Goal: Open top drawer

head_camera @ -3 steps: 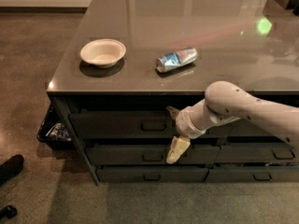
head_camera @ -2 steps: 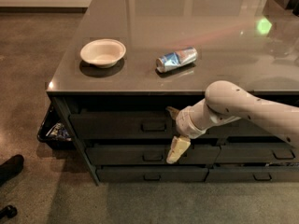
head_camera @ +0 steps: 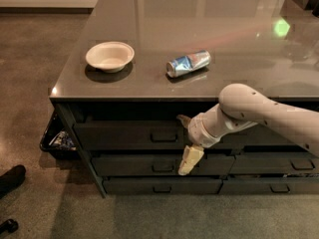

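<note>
Reaching arm (head_camera: 259,111): white, entering from the right edge, angled down across the cabinet front.
Gripper (head_camera: 185,139): released, fingers spread one above the other, just right of the handle (head_camera: 163,136); I cannot tell if it touches.
Top drawer (head_camera: 119,136): centre-left of frame, directly under the counter (head_camera: 149,14) edge.
Countertop items: white bowl (head_camera: 109,56) upper left, can (head_camera: 188,63) lying on its side at centre.

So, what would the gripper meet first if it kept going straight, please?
Probably the top drawer, by its handle; the gripper hangs just right of it, fingers open, depth unclear.
</note>
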You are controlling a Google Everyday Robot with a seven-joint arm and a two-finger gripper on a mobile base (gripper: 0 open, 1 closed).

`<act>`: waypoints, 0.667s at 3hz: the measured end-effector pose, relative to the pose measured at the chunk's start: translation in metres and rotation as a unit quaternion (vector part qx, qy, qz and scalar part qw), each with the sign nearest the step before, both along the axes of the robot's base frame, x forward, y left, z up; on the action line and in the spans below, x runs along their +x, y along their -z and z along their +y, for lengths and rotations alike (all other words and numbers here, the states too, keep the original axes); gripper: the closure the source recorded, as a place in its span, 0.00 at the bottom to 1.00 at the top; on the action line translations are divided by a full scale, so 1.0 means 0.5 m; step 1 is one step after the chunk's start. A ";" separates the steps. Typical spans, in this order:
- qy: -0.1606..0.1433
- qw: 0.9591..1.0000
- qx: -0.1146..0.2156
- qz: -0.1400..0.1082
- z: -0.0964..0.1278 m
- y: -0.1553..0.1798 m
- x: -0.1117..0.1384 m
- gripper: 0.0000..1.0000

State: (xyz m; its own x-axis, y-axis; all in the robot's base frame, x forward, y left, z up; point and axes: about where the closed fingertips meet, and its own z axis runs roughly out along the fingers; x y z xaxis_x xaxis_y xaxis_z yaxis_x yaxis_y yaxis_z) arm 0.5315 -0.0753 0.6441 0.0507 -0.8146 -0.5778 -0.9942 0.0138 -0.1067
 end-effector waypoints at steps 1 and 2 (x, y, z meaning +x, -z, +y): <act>-0.008 1.000 0.001 0.007 0.013 0.010 0.004 0.00; -0.008 1.000 0.001 0.007 0.013 0.006 0.003 0.00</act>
